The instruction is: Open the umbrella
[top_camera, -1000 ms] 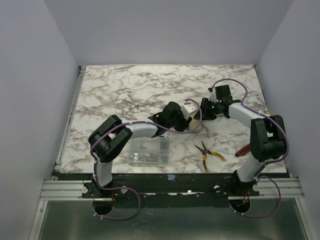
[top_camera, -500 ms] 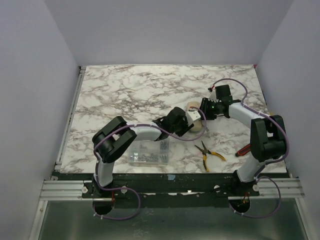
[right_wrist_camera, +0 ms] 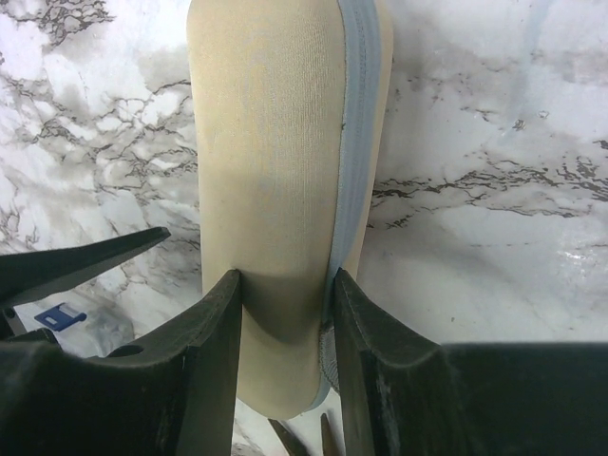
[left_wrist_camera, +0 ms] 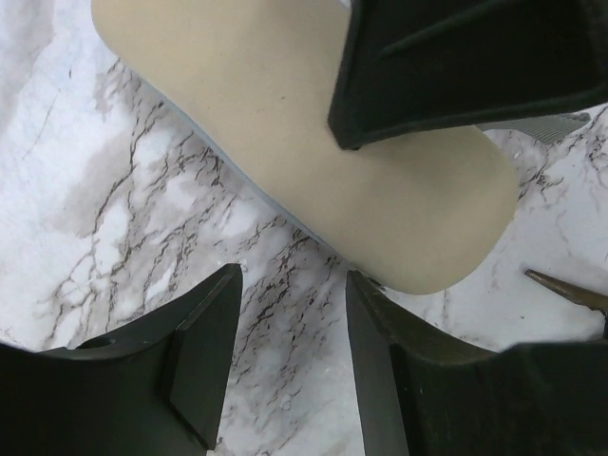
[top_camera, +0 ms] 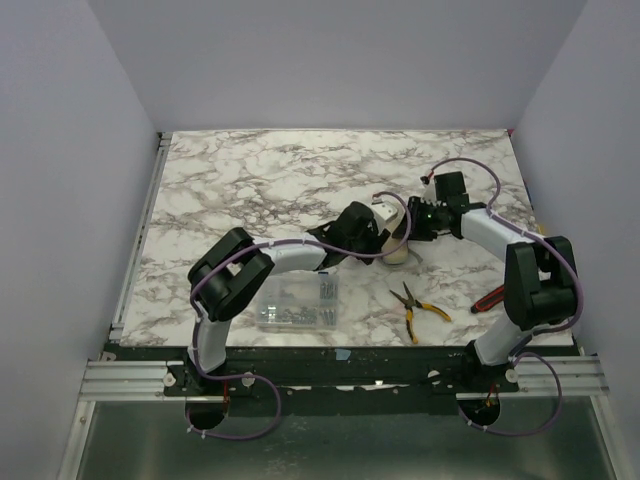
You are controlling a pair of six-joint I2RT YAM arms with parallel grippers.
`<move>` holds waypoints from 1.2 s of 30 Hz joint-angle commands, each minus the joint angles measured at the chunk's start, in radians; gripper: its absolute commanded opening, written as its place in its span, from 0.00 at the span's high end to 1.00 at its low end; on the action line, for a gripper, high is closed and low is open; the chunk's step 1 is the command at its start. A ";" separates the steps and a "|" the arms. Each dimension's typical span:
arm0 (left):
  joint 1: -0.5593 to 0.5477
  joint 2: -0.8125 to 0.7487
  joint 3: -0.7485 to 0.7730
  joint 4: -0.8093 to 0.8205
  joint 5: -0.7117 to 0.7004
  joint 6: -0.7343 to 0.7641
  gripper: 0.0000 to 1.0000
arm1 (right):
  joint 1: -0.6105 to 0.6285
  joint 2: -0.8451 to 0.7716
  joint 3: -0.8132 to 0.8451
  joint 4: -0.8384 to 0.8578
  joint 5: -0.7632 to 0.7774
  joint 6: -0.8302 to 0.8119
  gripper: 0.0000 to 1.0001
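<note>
Clearly, the right gripper (right_wrist_camera: pixel 285 290) pinches one end of the umbrella (right_wrist_camera: pixel 271 133) between its jaws. The left gripper (left_wrist_camera: pixel 292 277) stands partly open and empty, the umbrella just beyond its fingertips, apparently untouched, on the marble table (left_wrist_camera: pixel 114 190).

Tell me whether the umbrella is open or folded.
Folded. The umbrella is a compact cream bundle in its sleeve, no canopy spread; the right gripper clamps one end.

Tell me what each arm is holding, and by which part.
The right fingers clamp the umbrella across its sleeve near one end. The left fingers are open, holding nothing.
</note>
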 commanded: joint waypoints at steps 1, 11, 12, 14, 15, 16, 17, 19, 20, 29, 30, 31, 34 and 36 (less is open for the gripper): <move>0.021 -0.034 -0.014 -0.031 0.041 -0.178 0.50 | 0.005 -0.020 -0.038 -0.011 0.068 0.003 0.99; 0.039 -0.013 0.017 -0.046 0.113 -0.289 0.47 | 0.005 -0.042 -0.073 0.030 0.077 0.034 0.99; 0.039 -0.009 0.024 -0.051 0.119 -0.291 0.47 | 0.005 -0.045 -0.075 0.030 0.076 0.033 0.99; 0.038 -0.002 0.028 -0.056 0.128 -0.304 0.47 | 0.005 -0.047 -0.078 0.033 0.079 0.039 0.99; 0.038 0.001 0.029 -0.054 0.128 -0.315 0.47 | 0.005 -0.048 -0.080 0.035 0.079 0.043 0.99; 0.037 0.004 0.029 -0.055 0.130 -0.323 0.47 | 0.004 -0.048 -0.082 0.037 0.078 0.045 0.99; 0.037 0.006 0.029 -0.054 0.127 -0.327 0.47 | 0.005 -0.050 -0.083 0.039 0.078 0.047 0.99; 0.031 0.016 0.037 -0.066 0.096 -0.330 0.47 | 0.005 -0.054 -0.086 0.040 0.078 0.048 0.99; 0.028 0.027 0.052 -0.082 0.085 -0.330 0.47 | 0.004 -0.057 -0.087 0.040 0.078 0.048 0.99; -0.020 0.089 0.110 -0.192 -0.076 -0.346 0.47 | 0.005 -0.063 -0.091 0.033 0.066 0.050 0.99; -0.027 0.097 0.116 -0.210 -0.108 -0.337 0.47 | 0.005 -0.062 -0.089 0.028 0.067 0.047 0.99; -0.031 0.105 0.121 -0.224 -0.138 -0.332 0.47 | 0.005 -0.063 -0.088 0.025 0.070 0.046 0.99; -0.029 0.118 0.109 -0.245 -0.190 -0.348 0.47 | 0.005 -0.068 -0.092 0.018 0.073 0.050 0.99; -0.017 0.105 0.075 -0.213 -0.163 -0.345 0.47 | 0.004 -0.071 -0.098 0.016 0.070 0.046 0.99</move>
